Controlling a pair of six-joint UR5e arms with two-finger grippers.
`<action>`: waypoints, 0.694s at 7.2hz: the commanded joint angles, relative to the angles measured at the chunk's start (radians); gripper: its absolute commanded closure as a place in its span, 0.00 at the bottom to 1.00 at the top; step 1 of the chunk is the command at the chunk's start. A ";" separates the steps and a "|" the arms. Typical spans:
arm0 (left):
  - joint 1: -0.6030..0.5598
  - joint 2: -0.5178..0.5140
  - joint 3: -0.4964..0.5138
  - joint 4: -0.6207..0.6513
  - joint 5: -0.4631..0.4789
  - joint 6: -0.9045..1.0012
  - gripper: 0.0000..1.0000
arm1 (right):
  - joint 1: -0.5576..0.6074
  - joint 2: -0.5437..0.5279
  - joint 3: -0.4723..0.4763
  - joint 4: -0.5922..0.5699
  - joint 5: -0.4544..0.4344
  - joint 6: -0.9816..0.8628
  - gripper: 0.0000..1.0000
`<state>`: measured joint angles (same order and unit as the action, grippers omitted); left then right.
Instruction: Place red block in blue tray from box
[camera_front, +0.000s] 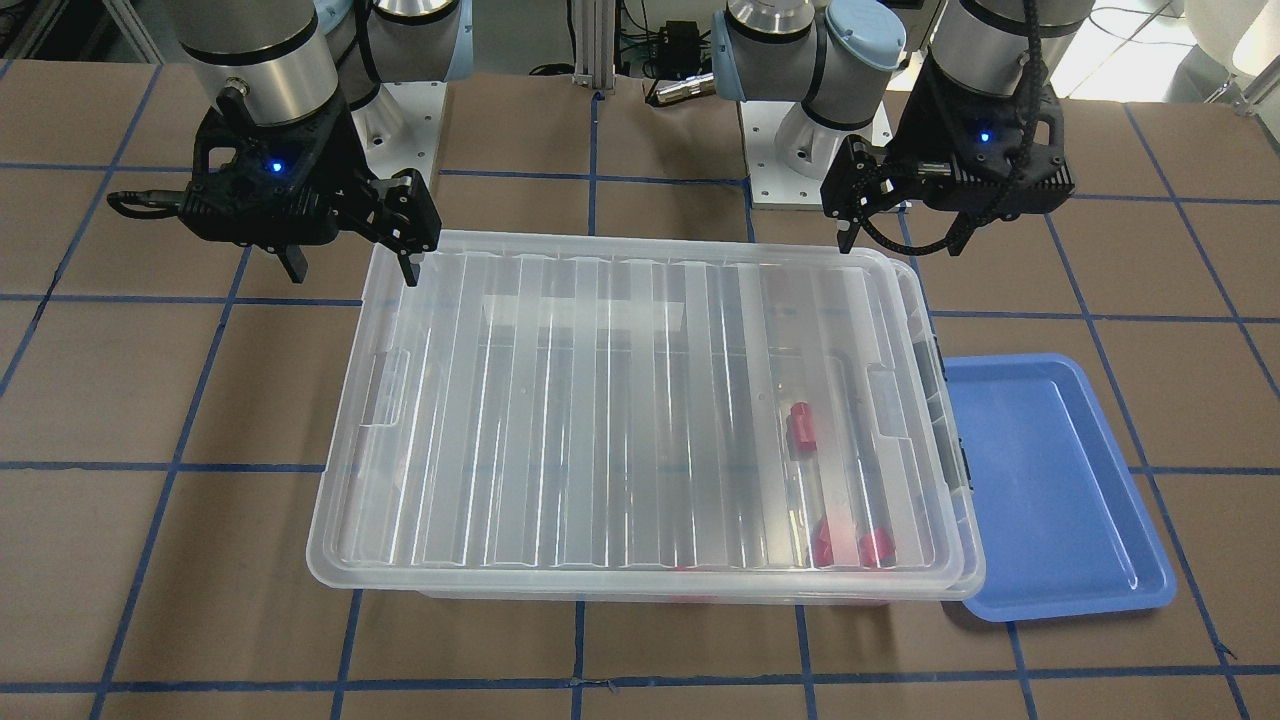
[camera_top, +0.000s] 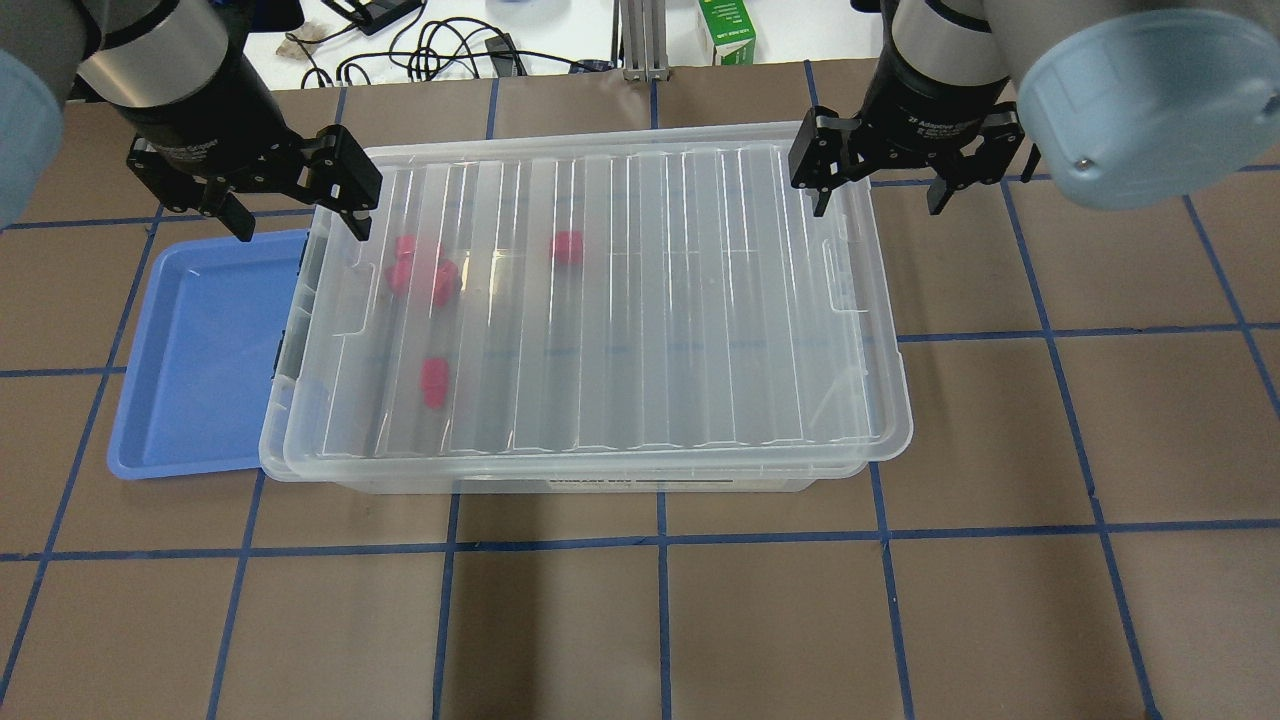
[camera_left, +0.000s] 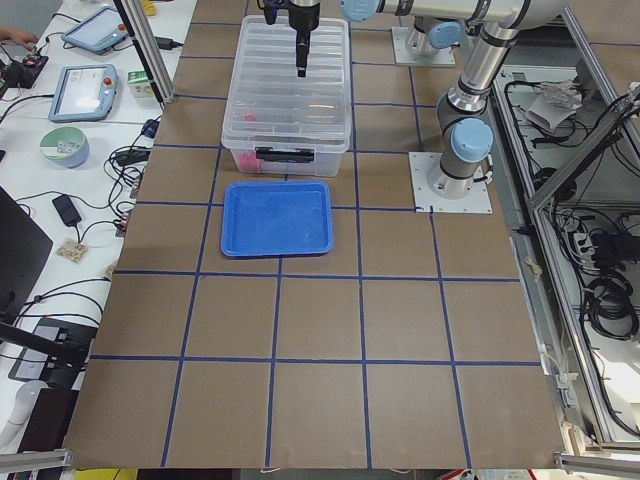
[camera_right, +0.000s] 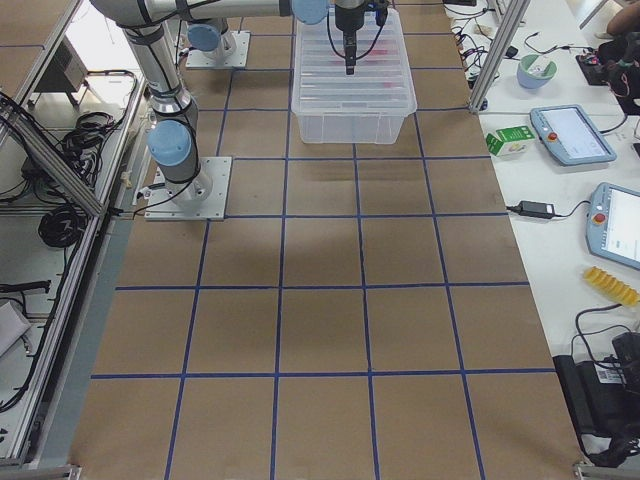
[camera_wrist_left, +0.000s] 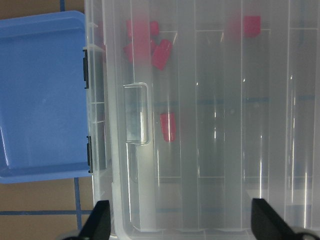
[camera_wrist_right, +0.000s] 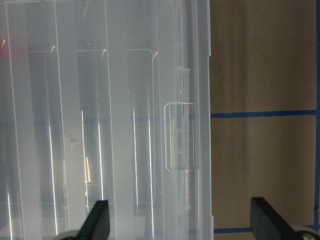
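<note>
The box is a clear bin with its ribbed lid on, sitting slightly askew. Several red blocks show through the lid near the tray end. One red block lies alone and looks stepped in the front view. The empty blue tray lies against the box's left end. My left gripper is open and empty, above the lid's far left corner. My right gripper is open and empty, over the lid's far right corner.
Dark latches sit on the box end facing the tray. A clear lid tab shows at the right end. Both arm bases stand behind the box. The brown table has blue tape lines.
</note>
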<state>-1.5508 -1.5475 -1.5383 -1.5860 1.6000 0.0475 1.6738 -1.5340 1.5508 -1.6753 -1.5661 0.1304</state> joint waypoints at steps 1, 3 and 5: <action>0.000 -0.002 0.000 0.000 0.000 0.000 0.00 | -0.002 0.000 0.000 0.000 0.000 0.000 0.00; 0.000 0.000 0.000 0.000 0.003 0.002 0.00 | -0.009 0.000 0.000 0.002 0.001 -0.005 0.00; 0.000 -0.002 0.000 0.000 0.002 0.002 0.00 | -0.096 0.000 0.000 0.009 0.017 -0.069 0.00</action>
<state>-1.5509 -1.5481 -1.5386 -1.5861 1.6024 0.0489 1.6359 -1.5340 1.5503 -1.6721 -1.5612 0.1054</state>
